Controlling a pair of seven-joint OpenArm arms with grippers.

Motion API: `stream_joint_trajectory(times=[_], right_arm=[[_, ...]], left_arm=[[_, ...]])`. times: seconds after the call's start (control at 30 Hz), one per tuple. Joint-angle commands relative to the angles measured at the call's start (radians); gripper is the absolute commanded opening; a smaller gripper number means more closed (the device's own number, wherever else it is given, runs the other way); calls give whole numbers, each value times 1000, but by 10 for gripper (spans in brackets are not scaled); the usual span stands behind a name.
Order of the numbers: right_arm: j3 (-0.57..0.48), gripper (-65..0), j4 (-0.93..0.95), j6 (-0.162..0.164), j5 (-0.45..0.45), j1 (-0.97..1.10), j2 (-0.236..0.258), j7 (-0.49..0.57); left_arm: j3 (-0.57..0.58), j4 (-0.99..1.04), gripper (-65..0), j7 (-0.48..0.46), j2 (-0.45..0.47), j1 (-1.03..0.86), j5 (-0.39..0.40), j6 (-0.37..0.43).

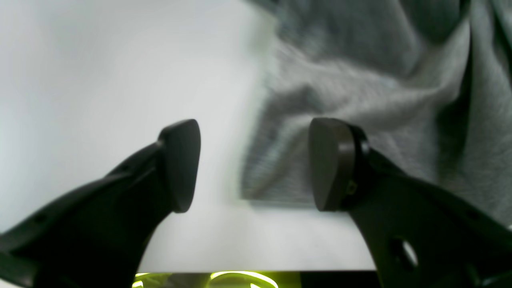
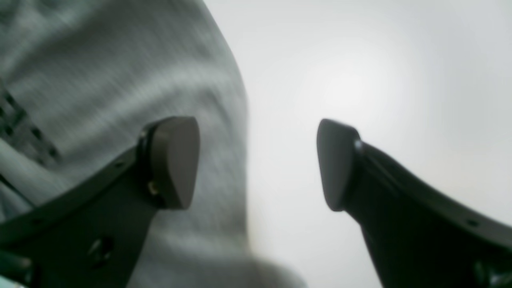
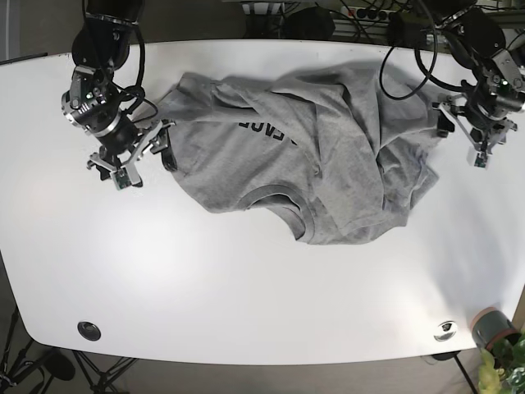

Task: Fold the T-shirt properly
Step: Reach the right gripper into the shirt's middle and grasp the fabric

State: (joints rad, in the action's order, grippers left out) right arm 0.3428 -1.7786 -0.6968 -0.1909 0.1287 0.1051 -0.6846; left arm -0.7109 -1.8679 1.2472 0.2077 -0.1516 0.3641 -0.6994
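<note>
A grey T-shirt (image 3: 328,164) lies crumpled on the white table (image 3: 246,287), with its black lettering (image 3: 262,130) facing up and folds bunched at its right side. My left gripper (image 3: 461,139) is open and empty just off the shirt's right edge. In the left wrist view the gripper (image 1: 254,164) straddles a cloth edge of the shirt (image 1: 360,80). My right gripper (image 3: 146,164) is open and empty at the shirt's left edge. In the right wrist view the gripper (image 2: 256,164) has its left finger (image 2: 172,160) over the shirt (image 2: 100,80) and the other over bare table.
A black round cap (image 3: 89,330) sits near the table's front left. A silver disc (image 3: 445,330) and a potted plant (image 3: 496,341) are at the front right corner. Cables (image 3: 344,16) lie behind the far edge.
</note>
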Motion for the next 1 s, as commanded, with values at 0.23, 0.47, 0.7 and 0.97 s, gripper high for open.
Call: stream_joint_trajectory(times=[0.23, 0.47, 0.7, 0.97], right_arm=[[-141, -211, 105, -1, -12, -208, 6, -59], [-268, -211, 271, -1, -23, -381, 2, -111], [-327, -211, 532, -1, -19, -568, -66, -99], [-331, -211, 899, -1, -14, -757, -120, 4]], left_arm=[[-138, -26, -249, 62, 62, 5, 218, 1], [-172, -25, -249, 59, 85, -7, 203, 1], [-168, -25, -249, 32, 77, -15, 75, 1], [-168, -25, -249, -33, 26, -12, -81, 1]])
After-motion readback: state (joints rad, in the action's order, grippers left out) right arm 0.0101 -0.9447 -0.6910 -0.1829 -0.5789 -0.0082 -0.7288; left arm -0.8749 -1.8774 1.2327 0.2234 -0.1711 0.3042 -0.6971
